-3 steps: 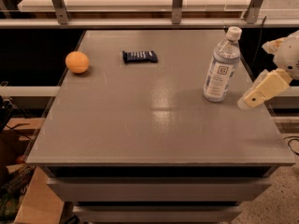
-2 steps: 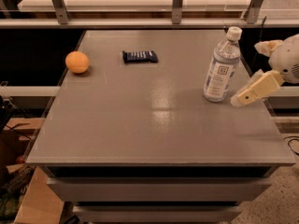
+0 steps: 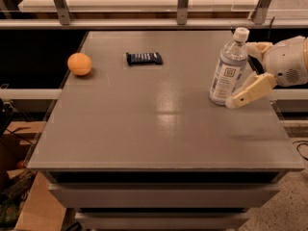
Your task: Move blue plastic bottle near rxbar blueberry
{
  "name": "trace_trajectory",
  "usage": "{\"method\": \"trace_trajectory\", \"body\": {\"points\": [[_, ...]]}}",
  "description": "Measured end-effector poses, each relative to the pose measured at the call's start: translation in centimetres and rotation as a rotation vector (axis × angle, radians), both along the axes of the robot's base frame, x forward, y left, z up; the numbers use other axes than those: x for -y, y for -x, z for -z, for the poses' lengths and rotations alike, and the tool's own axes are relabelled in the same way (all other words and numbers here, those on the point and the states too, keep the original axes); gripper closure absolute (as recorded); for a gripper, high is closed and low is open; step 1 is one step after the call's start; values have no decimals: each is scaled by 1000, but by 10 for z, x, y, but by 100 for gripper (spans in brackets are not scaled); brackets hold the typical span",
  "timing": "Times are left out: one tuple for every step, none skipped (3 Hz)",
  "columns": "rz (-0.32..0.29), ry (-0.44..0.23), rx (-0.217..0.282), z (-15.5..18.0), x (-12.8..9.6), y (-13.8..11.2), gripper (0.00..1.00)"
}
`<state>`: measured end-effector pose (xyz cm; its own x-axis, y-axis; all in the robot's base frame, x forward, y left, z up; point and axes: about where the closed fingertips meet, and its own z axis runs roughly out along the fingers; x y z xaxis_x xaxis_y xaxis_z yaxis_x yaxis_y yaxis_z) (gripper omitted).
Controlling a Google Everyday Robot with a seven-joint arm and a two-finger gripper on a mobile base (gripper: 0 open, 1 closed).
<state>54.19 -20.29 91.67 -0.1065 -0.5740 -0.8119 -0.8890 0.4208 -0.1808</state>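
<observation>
The blue plastic bottle (image 3: 228,70) stands upright near the table's right edge, clear with a white cap and a white-blue label. The rxbar blueberry (image 3: 144,58) lies flat in its dark navy wrapper at the table's far middle, well to the left of the bottle. My gripper (image 3: 245,71) reaches in from the right at the bottle's right side. Its fingers are spread: one cream finger (image 3: 250,92) lies in front of the bottle's base, the other (image 3: 257,47) sits behind near the bottle's neck. The bottle stands partly between them, not squeezed.
An orange (image 3: 79,64) sits at the table's far left. The grey table (image 3: 159,124) has drawers below its front edge. A metal rail and shelf (image 3: 178,13) run behind the table. Cardboard and clutter lie on the floor at lower left.
My gripper has moved left toward the bottle, and its near finger now reaches the bottle's base. The bottle, bar and orange have not moved.
</observation>
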Motion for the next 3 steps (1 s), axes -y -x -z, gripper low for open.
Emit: {"method": "trace_trajectory", "body": {"points": [[-90,-51,-2,7,-13,-6,0],[-163,-97,-9,15,-22,-12,19],[-201,-120,-15,19,-26,-14,41]]}}
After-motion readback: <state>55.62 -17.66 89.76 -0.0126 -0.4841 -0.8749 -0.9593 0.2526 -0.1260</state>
